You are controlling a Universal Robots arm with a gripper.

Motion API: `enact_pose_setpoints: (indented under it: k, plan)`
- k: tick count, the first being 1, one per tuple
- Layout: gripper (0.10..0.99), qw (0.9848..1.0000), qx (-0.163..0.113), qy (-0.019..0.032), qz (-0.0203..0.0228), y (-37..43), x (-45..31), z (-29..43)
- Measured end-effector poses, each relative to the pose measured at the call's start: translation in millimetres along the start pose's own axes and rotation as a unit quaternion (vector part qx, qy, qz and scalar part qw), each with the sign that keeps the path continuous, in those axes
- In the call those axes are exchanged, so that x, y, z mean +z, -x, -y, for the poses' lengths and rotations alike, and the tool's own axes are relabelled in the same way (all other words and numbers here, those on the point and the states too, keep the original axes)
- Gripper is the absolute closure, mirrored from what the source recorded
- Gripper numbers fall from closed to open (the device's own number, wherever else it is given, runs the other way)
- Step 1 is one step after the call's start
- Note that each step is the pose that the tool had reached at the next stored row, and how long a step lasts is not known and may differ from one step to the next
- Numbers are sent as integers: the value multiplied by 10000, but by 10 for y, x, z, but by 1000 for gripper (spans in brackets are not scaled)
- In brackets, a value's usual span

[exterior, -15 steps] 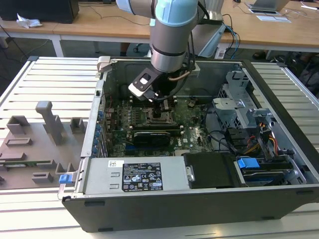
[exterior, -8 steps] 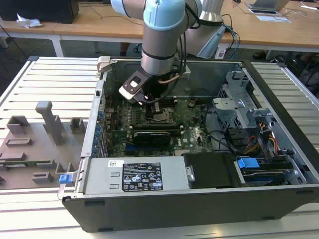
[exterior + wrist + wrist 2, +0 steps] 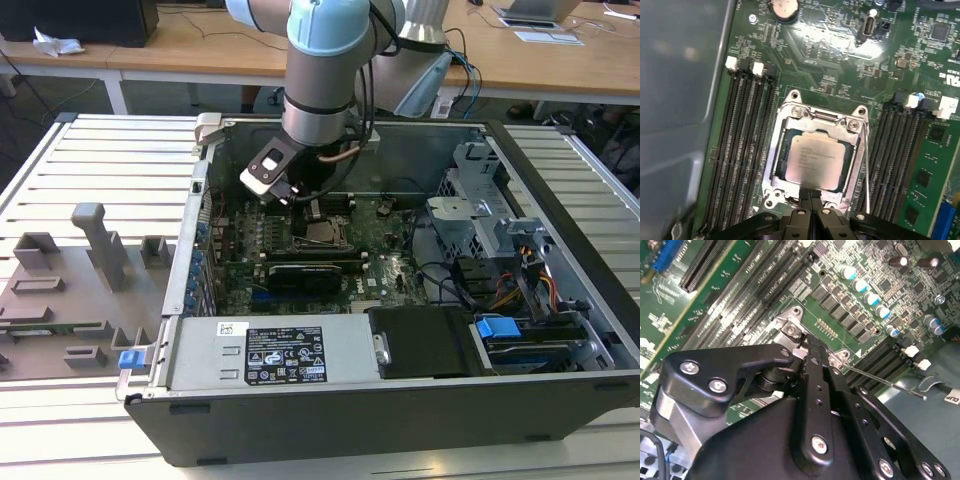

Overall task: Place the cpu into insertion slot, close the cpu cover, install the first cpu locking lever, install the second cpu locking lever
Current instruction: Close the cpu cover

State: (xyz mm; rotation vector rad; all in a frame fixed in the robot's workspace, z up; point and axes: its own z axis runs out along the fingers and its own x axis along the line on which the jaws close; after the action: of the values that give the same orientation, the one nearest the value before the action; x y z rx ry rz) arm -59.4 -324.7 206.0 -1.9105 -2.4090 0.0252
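Observation:
The cpu [image 3: 815, 159], a silvery square chip, lies flat in the insertion slot [image 3: 774, 196] on the green motherboard. The cpu cover [image 3: 816, 121] is down over it, its metal frame around the chip's edges. A thin wire locking lever [image 3: 867, 167] runs along one side of the socket, also visible as a lever rod [image 3: 886, 383] in the second wrist view. My gripper [image 3: 810, 197] is shut with its fingertips [image 3: 799, 353] pressed together at the cover's edge, holding nothing that I can see. In the exterior view the gripper [image 3: 308, 205] hovers just behind the socket [image 3: 322, 233].
Long black memory slots [image 3: 742, 150] flank the socket on both sides. The open computer case [image 3: 400, 400] has a power supply at the front, a drive cage [image 3: 480, 210] and cables at the exterior view's right. Grey fixtures [image 3: 100, 245] stand on the table at the left.

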Motion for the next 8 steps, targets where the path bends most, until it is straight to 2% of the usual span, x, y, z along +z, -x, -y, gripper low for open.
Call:
enact_pose_setpoints:
  k: [2,8]
  plan:
    - [980,10000,-10,0,0,-10,0,-14]
    - [980,10000,-20,-1,2,-4,-10,-128]
